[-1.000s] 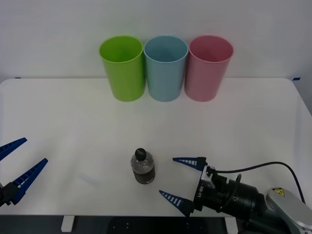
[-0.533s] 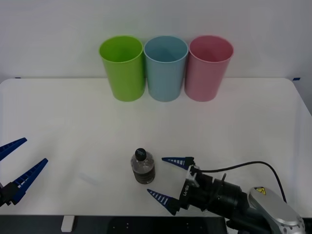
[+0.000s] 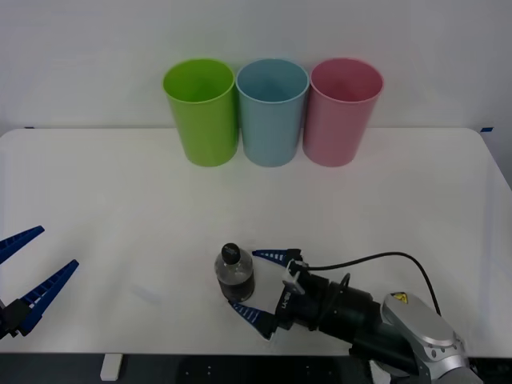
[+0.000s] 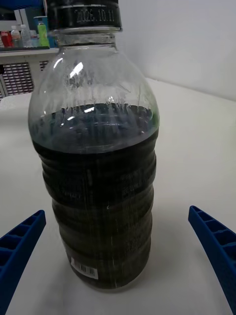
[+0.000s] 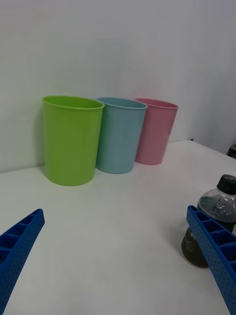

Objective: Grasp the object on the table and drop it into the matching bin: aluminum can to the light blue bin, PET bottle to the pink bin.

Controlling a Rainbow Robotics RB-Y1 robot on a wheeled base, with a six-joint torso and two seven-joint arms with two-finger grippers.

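Observation:
The PET bottle (image 3: 234, 277), small and clear with a black cap and dark label band, stands upright on the white table (image 3: 120, 208) near its front edge. My right gripper (image 3: 250, 282) is open at the bottle's right side, one blue finger just behind it and one just in front, not closed on it. Up close in the right wrist view, the bottle (image 4: 96, 162) stands between the two spread fingertips (image 4: 19, 246). The pink bin (image 3: 346, 110) stands at the back right, the light blue bin (image 3: 273, 110) beside it. My left gripper (image 3: 22, 272) waits open at the table's left front.
A lime green bin (image 3: 202, 110) stands left of the light blue one; the three bins touch in a row at the table's far edge. The left wrist view shows the same row of bins (image 5: 120, 135) and the bottle (image 5: 211, 221) off to one side.
My right gripper has slid left along the table until its open fingers flank the bottle. The bottle and the left arm have not moved.

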